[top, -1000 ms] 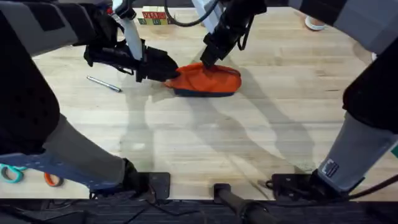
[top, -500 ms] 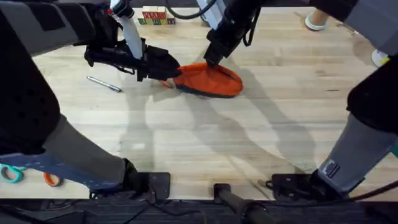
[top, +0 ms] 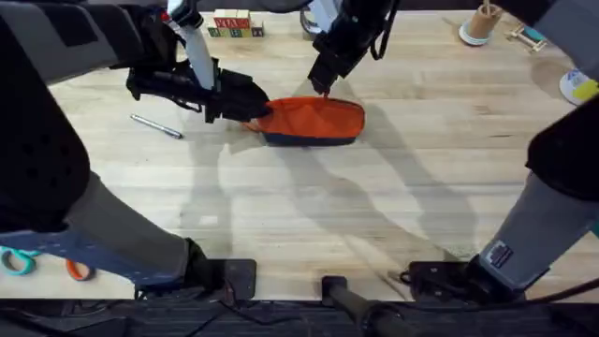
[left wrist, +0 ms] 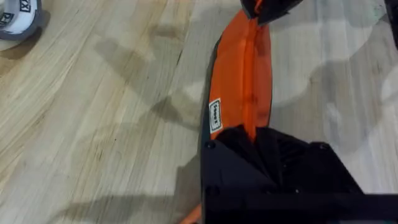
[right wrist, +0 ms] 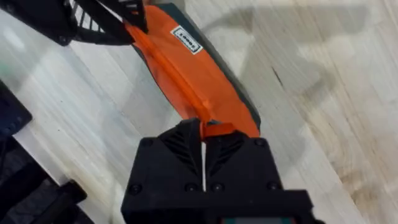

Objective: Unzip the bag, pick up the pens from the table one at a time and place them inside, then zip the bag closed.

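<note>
Unzipping is only being begun: bag [top: 314,122] is being pinned at 1 end by left gripper [top: 251,105], its pull [right wrist: 216,130] being pinched by right gripper [right wrist: 203,149], while 1 silver pen [top: 156,126] is lying unpacked.

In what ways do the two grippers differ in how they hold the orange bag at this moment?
The left gripper grips the bag at its end nearest the silver pen, while the right gripper pinches the small orange zipper pull on top. The left gripper reaches in low from the side; the right gripper comes down from above. Both are shut on a part of the bag, which is held above the table.
</note>
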### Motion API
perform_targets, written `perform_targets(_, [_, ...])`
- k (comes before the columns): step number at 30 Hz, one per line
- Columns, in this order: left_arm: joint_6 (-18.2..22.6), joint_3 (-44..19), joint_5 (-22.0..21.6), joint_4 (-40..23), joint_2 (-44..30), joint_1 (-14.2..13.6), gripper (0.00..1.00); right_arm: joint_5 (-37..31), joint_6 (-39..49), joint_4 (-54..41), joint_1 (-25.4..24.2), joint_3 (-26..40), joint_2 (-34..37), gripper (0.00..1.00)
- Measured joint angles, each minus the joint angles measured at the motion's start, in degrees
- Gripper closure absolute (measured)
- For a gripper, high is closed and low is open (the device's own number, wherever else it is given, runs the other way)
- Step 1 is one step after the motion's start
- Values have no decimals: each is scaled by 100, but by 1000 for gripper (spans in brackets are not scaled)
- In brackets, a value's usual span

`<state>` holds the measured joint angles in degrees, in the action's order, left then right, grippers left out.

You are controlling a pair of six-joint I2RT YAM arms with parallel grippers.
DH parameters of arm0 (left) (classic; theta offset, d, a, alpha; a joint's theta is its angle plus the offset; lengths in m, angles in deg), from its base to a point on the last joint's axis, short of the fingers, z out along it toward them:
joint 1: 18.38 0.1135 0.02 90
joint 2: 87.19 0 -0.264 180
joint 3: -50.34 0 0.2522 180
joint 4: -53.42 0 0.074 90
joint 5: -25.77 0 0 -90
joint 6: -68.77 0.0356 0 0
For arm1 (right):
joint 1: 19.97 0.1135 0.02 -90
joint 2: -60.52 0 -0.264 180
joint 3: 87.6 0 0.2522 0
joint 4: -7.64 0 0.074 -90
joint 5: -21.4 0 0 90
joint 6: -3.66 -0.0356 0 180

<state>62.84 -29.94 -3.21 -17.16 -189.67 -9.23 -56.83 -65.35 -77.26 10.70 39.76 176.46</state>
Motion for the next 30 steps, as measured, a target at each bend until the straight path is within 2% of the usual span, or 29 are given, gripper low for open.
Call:
perform_targets(17, [-1,0,-68,0,1,22,960,140,2,485,27,0,0,970])
perform_targets(30, [-1,0,-178,-20,0,52,960,63,4,780,378,0,62,970])
